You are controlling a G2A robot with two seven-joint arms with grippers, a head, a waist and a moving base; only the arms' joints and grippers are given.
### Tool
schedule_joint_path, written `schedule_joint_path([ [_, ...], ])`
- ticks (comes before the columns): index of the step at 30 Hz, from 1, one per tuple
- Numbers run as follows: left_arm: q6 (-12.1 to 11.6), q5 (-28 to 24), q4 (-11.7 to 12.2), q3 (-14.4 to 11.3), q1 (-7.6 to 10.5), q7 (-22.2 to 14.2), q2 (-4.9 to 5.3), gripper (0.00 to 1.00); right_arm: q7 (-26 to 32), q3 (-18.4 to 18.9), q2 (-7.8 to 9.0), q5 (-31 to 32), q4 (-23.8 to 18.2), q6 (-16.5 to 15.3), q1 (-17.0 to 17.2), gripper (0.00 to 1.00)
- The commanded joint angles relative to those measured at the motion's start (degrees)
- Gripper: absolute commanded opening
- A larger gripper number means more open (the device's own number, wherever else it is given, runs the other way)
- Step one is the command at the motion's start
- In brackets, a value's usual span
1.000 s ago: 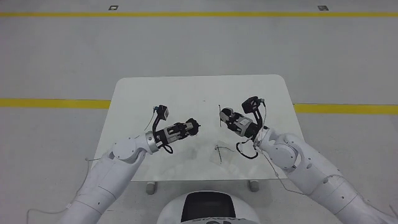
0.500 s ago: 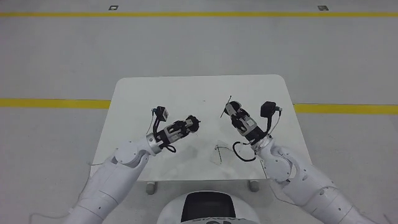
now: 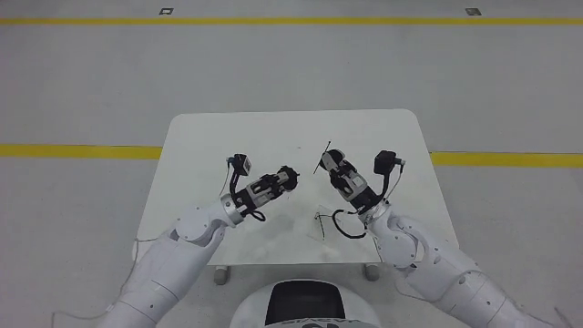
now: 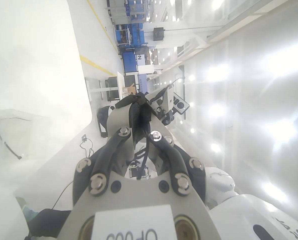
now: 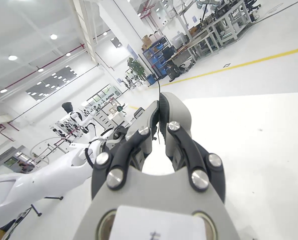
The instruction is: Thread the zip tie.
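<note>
Your right gripper (image 5: 160, 102) was pinched closed on the black zip tie (image 5: 159, 86). The thin strip ran between its two pads. Its free end stuck out past the tips, up in the air above the white table (image 3: 228, 137).

Your left gripper (image 4: 139, 104) was closed too, with a small black lump (image 4: 139, 97) at its tips. I could not tell what the lump was. I think it may have been the tie's head, the bit with the hole.

From above, the two grippers were near each other over the middle of the table, with a gap between them. Another thin black strip (image 3: 320, 221) lay flat on the table, nearer to the robot, and nothing touched it.

I think you were at the lining-up step, because the free end was not yet in any hole. The next move would call for bringing that end to the little hole, very slowly and very straight. The strip looked thin and bendy, so it could wobble or slide past the hole. Both holds would need to be firm.
</note>
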State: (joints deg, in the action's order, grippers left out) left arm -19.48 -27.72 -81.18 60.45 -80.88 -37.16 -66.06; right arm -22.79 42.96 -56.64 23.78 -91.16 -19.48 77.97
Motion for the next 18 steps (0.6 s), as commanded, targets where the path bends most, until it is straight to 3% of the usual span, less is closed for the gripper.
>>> schedule_joint_path([
  [1,0.0,0.01,0.0,0.0,0.0,0.0,0.0,0.0,0.13,0.14,-0.09,-0.21,0.02,0.1,0.18,0.0],
  [8,1.03,1.28,-0.11,-1.09,-0.17,1.99,-0.14,0.0,-3.13,-0.85,-1.55,0.15,2.19,0.0,0.72,0.0],
  [18,1.52,1.69,0.23,-1.44,0.03,2.14,-0.05,0.0,-7.47,-3.59,-3.06,-0.07,4.79,0.0,-0.9,0.0],
])
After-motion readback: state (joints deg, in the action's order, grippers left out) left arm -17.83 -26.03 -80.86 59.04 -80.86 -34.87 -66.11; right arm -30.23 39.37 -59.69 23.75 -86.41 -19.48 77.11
